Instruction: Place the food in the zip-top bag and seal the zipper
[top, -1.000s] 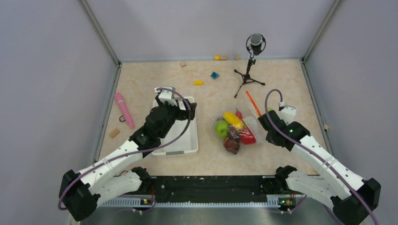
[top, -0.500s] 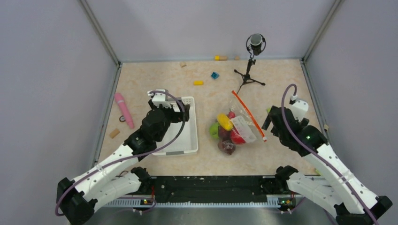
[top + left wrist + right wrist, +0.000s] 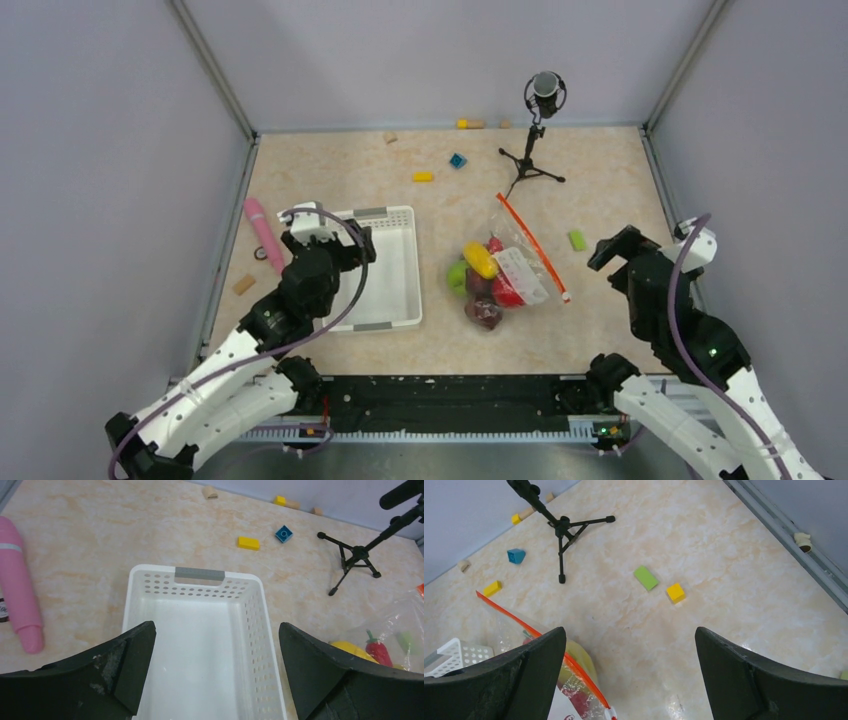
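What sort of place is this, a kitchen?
Probably a robot test booth in a lab: plain grey walls box in the table, a microphone stands behind, and the food in the zip-top bag looks like toys.

This is a robotics lab test cell. Plain grey-lilac walls (image 3: 450,60) box in a marble-patterned table (image 3: 330,160) edged with metal rails (image 3: 224,250). A microphone on a tripod (image 3: 545,92) stands at the back. Opposite the microphone, two robot arms (image 3: 230,350) are bolted to a black base (image 3: 450,395). Toy blocks (image 3: 423,177) lie left of the microphone.

Overhead view, low wrist views, sharing zip-top bag (image 3: 520,272)
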Robot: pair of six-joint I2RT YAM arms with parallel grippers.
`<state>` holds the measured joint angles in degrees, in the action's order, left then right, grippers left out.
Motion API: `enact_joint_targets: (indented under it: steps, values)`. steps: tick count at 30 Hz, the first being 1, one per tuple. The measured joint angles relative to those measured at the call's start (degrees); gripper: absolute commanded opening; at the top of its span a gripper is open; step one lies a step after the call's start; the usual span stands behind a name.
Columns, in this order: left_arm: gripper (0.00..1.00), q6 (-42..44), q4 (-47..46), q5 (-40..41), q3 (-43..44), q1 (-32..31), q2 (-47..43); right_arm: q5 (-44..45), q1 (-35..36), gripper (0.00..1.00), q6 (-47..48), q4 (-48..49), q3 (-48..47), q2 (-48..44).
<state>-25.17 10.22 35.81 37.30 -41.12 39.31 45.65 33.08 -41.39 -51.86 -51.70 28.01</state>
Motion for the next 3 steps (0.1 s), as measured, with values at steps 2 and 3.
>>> enact_joint_targets:
  steps: [2, 3]
  values:
    - [0.98, -0.28, 1.44, 1.99, 0.0, 0.0, -0.85, 0.39, 0.0, 0.99, 0.87, 0.17, 0.42, -1.05]
    - [0.98, -0.37, 1.86, 2.86, 0.0, 0.0, -1.03, 0.61, 0.0, 0.99, 1.2, 0.31, 0.52, -1.31]
